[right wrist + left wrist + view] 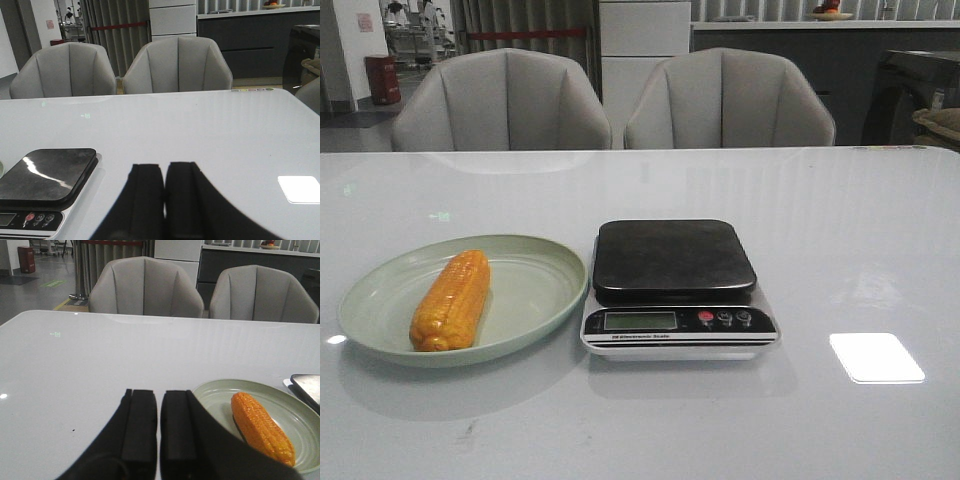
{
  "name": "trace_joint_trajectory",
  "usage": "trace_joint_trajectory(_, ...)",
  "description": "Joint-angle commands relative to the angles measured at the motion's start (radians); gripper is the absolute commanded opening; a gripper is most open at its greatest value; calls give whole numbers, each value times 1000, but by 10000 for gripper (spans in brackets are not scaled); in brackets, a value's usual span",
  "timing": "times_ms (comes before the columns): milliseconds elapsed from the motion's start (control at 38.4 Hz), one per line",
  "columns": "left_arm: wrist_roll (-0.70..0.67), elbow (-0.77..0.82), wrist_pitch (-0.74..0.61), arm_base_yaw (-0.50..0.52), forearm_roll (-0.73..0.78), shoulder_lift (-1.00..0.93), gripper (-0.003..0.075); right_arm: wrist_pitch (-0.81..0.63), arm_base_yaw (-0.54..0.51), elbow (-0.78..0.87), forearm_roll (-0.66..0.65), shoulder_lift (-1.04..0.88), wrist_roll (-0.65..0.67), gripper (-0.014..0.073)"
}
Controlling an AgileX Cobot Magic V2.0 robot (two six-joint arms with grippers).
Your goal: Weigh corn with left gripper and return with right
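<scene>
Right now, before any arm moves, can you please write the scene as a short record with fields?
corn: corn lies on its side in the green plate, not yet weighed
scale: kitchen scale sits just right of the plate, black platform bare
left gripper: left gripper has fingers nearly together, holding nothing, beside the plate
right gripper: right gripper has fingers nearly together, holding nothing, near the scale
surface: white table
background: two grey chairs behind the table
</scene>
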Motion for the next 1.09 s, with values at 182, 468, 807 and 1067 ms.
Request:
trace_joint_trajectory(182,1,33,-79,-5,-3,-21,144,-85,-5,10,-12,-19,-8,165)
trace_joint_trajectory(468,1,33,-79,-5,-3,-21,144,-85,-5,10,-12,-19,-8,165)
trace_joint_trajectory(807,6,33,-79,-5,125,-21,144,-85,-5,10,-12,-19,-8,165)
trace_joint_trajectory(1067,6,31,-125,-5,125,-21,144,-85,-5,10,-12,-19,-8,165)
